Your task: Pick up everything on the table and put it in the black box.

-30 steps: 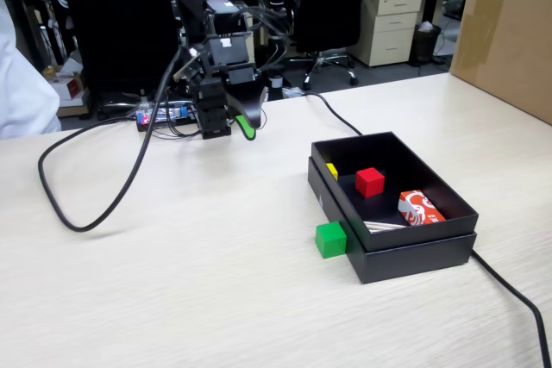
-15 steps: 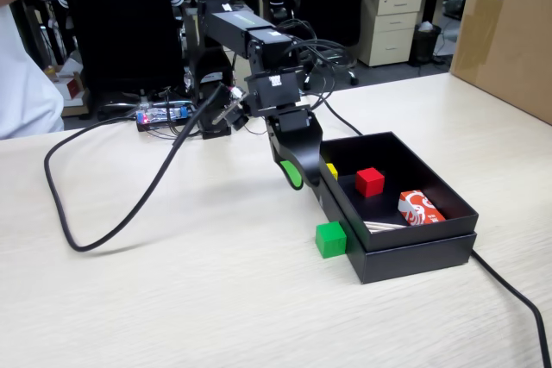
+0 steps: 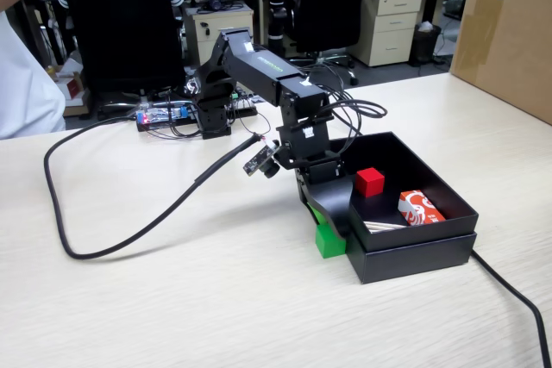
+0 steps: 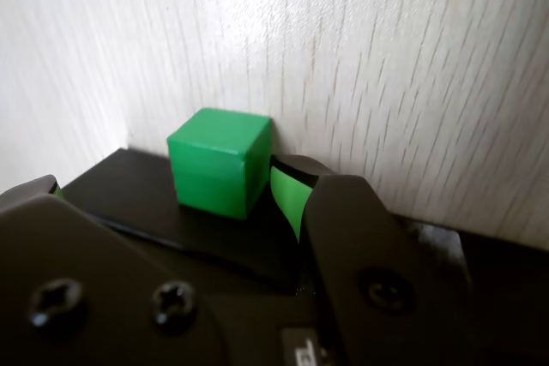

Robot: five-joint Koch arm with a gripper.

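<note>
Fixed view landmark: the black box sits on the table, toward the right of this view, its open top facing up.
Box contents: a red cube rests on the box floor near the far wall; a red-and-white packet lies just to the right of the cube, closer to the near wall; a thin pale strip lies along the floor beside the packet.
Green cube, fixed view: the green cube stands on the table just outside the box's near-left corner, touching or almost touching the outer wall.
Green cube, wrist view: the cube lies between the jaws, with a green-lined finger against its right side.
Gripper: the gripper is lowered over the cube beside the box's left corner; its jaws stand on either side of the cube, but whether they press on it or only bracket it cannot be told.
Arm: the arm reaches from its base, behind and left of the box, down to that corner.
Cable: a black cable loops across the table well left of the box.
Cardboard box: a big brown cardboard box stands behind and right of the black box.
</note>
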